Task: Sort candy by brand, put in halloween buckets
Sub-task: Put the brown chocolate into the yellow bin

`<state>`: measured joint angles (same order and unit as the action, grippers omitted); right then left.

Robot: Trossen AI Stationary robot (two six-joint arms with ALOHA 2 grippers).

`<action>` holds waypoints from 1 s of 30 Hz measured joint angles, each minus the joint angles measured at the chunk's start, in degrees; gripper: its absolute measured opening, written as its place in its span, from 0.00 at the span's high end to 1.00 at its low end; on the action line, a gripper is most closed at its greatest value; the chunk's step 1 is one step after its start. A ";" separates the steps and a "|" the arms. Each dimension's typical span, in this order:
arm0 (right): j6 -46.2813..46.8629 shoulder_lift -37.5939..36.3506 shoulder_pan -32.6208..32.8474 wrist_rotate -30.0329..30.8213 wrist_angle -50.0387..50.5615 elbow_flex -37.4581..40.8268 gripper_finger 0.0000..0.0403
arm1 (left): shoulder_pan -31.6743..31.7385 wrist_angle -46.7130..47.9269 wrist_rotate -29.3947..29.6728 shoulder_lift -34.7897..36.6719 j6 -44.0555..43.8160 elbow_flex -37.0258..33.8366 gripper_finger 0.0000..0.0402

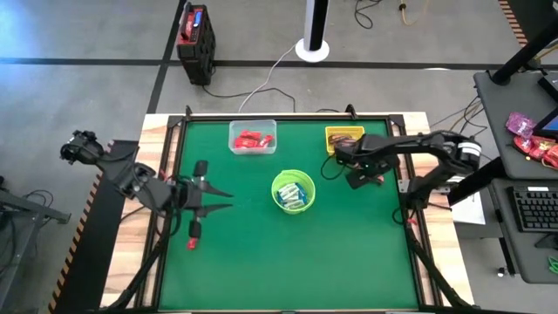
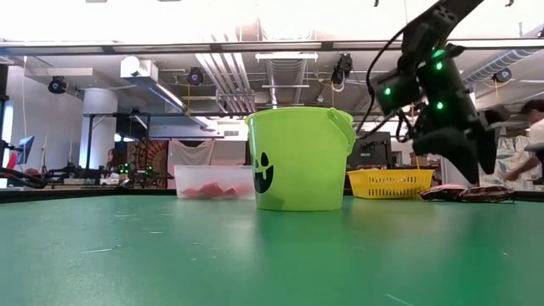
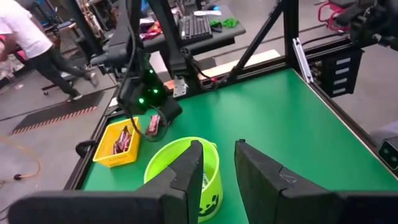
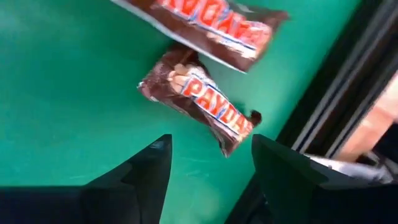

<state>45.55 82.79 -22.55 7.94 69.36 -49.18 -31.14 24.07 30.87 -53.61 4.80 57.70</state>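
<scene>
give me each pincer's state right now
Left pincer: open, holding nothing, to the left of the lime-green bucket.
Right pincer: open, empty, above a brown PayDay bar on the table.

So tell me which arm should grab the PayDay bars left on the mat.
Right. The right gripper hangs open directly above the two PayDay bars, beside the yellow basket. The left gripper waits across the table, beyond the green bucket.

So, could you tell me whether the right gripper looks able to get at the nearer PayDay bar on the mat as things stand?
Probably yes. The right gripper hangs open just above the nearer PayDay bar, nothing covers it, and the second bar lies clear beyond. The table's edge rail runs close beside it, which may crowd one finger.
</scene>
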 joint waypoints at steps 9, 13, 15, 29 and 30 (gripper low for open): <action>-12.91 7.59 -0.28 1.44 -2.00 0.21 0.48 | 0.00 -0.49 0.12 -0.46 0.14 -0.89 0.81; -14.90 10.38 -0.26 3.91 -2.22 0.21 0.52 | 0.00 -0.61 0.12 -1.51 0.17 -0.89 0.81; -15.57 11.46 -0.26 4.09 -2.38 0.21 0.56 | 0.00 -0.69 0.12 -2.01 0.06 -0.89 0.81; -10.93 7.48 1.67 1.05 2.93 -1.73 0.90 | 0.00 -0.93 0.09 -4.27 -2.78 -0.87 0.81; -10.25 6.06 2.36 0.08 3.88 -2.41 0.90 | 0.00 -0.84 0.09 -4.37 -3.13 -0.87 0.81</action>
<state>35.30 88.85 -20.19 8.02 73.24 -51.59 -31.14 23.23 30.96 -57.98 1.66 56.84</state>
